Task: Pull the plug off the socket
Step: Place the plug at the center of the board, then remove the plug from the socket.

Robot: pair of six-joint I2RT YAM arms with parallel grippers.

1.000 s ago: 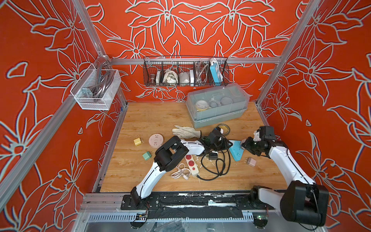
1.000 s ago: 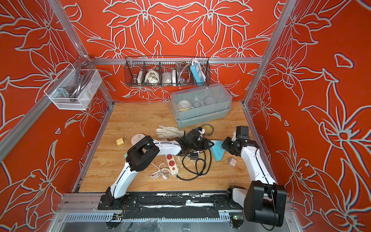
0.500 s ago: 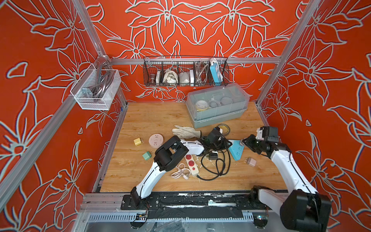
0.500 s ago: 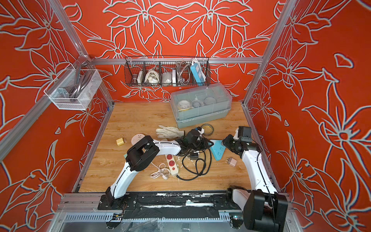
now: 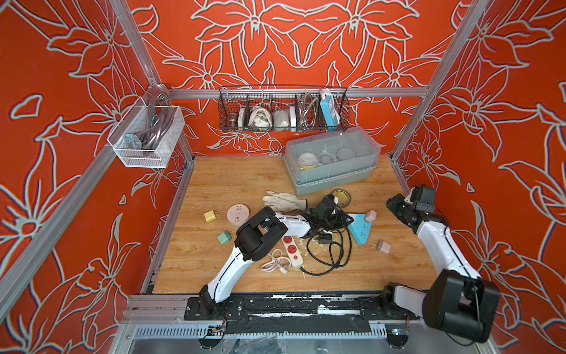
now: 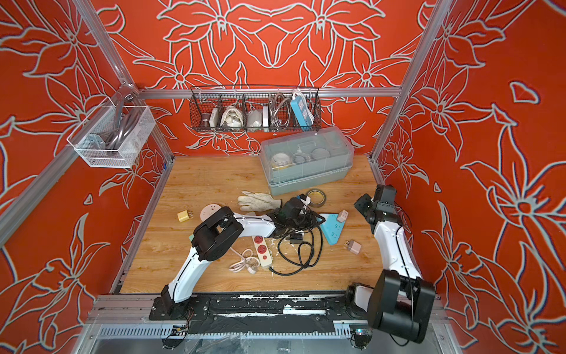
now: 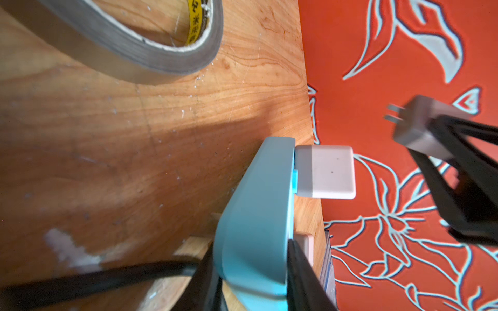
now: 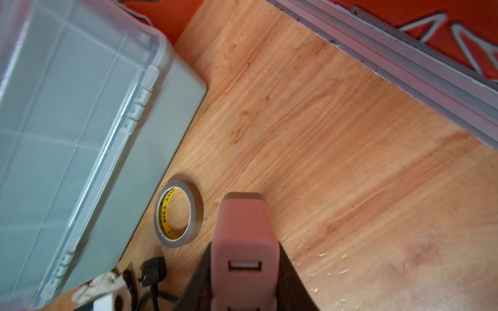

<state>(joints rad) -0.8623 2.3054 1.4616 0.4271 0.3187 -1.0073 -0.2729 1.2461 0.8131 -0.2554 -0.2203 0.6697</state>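
**A:** Right tool (image 8: 244, 258) is clamping the pink plug (image 8: 244, 220), jaws pressing on its two flat sides, USB port facing the wrist camera.

**B:** Is it reading as off the socket?

**A:** Yes. In the left wrist view its prongs are showing bare, well apart from the blue socket (image 7: 256, 215) and pointing back toward the socket's face.

**B:** Left tool?

**A:** Left tool (image 7: 253, 280) is gripping the socket's edge, jaws closing on both faces. Socket is lying on the desk (image 5: 245, 184); can't tell if it's lifting at all.

**B:** Anything sitting in the socket?

**A:** A second plug (image 7: 324, 172) is sitting in the face, long axis sticking straight out from the socket, on the side where the right tool is hanging.

**B:** Which arm is taking it?

**A:** Judging the right arm, since it's hovering nearer that side and the left is bracing the socket. It's carrying a plug, though, so it's probably needing to drop that first. The pull should be running along the plug's axis, straight away from the socket's face.
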